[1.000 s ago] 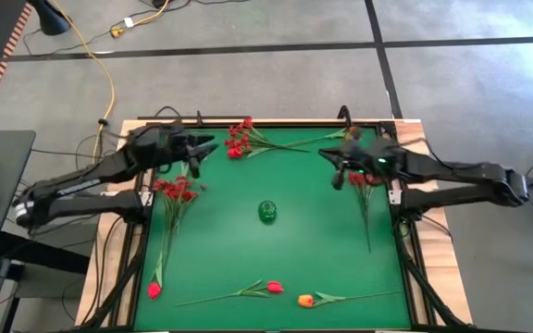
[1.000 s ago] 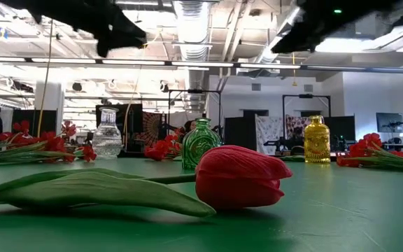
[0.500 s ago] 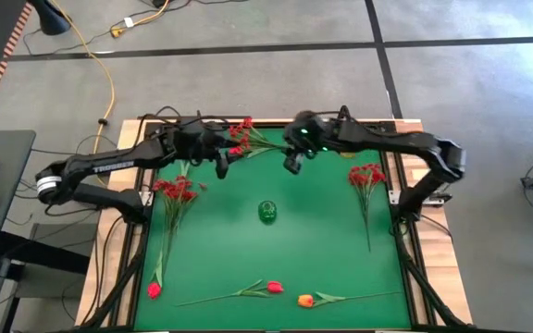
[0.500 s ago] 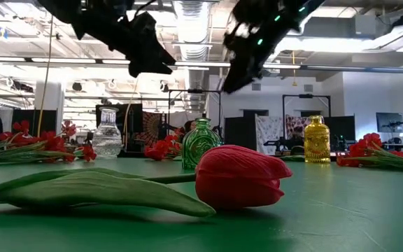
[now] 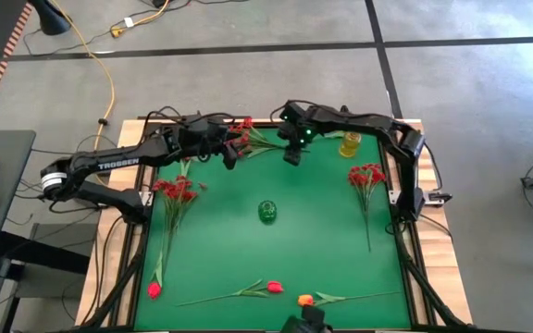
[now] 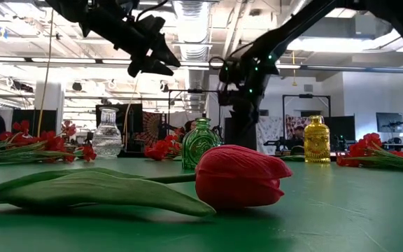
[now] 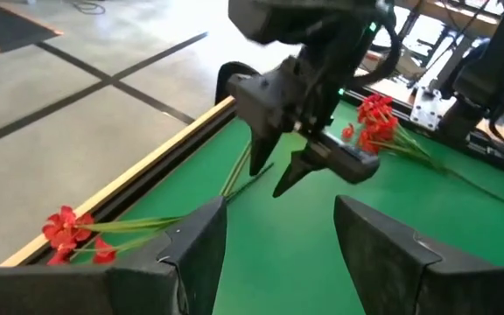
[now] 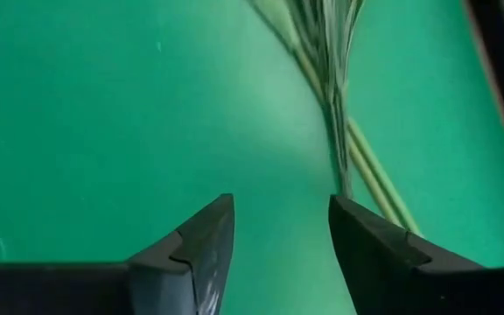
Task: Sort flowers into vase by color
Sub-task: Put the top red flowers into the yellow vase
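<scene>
Above red spray stems (image 8: 335, 105) — right end effector (image 5: 291, 157) open

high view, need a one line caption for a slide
Both open grippers, left gripper and right gripper, converge on the red spray at the green table's far edge.

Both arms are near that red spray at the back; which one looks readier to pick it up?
Probably the right: its open end effector points down over the spray's stems; the left hovers beside the blossoms.
</scene>
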Available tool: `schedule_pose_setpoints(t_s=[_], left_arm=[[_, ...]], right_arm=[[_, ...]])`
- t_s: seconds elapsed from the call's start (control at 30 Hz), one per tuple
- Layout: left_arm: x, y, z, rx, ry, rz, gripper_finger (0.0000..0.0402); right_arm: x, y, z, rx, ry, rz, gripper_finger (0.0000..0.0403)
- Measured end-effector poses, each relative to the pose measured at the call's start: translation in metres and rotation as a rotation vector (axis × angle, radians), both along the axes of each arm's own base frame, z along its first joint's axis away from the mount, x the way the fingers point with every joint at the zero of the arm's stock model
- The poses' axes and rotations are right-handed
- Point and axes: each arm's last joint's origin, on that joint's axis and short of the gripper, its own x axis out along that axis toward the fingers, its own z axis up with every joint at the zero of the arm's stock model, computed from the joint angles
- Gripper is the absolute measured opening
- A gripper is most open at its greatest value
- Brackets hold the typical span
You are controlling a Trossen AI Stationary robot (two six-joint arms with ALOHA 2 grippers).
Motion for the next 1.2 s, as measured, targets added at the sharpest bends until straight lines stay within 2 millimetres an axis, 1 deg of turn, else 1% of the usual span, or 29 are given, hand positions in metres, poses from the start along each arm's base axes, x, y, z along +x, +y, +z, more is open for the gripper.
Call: schedule_pose_setpoints(t_s=[0.1,0.33,0.43,0.6,0.9,1.0,1.2], left_arm=[[0.0,0.0,0.0,-0.02,-0.009,0.012,0.02],[-0.001,0.001,0.0,-0.009,-0.004,0.052,0.02],[-0.001,0.001,0.0,-0.008,-0.004,0.053,0.02],[-0.001,0.001,0.0,-0.008,-0.004,0.053,0.02],[-0.001,0.001,0.0,-0.023,-0.012,0.06,0.02],[-0.001,0.001,0.0,-0.031,-0.018,0.064,0.02],[-0.001,0.001,0.0,-0.038,-0.023,0.067,0.02]], right_arm=[[-0.004,-0.005,-0.007,0.019,0.031,-0.014,0.0204],[-0.015,-0.022,-0.007,0.034,0.025,-0.13,0.0192],[-0.021,-0.027,-0.013,0.05,0.048,-0.151,0.0191],[-0.028,-0.023,-0.03,0.075,0.096,-0.159,0.0191],[-0.035,-0.02,-0.046,0.047,0.113,-0.22,0.0191],[-0.034,-0.018,-0.047,0.041,0.114,-0.22,0.0191],[-0.032,-0.012,-0.042,0.041,0.115,-0.204,0.0191]])
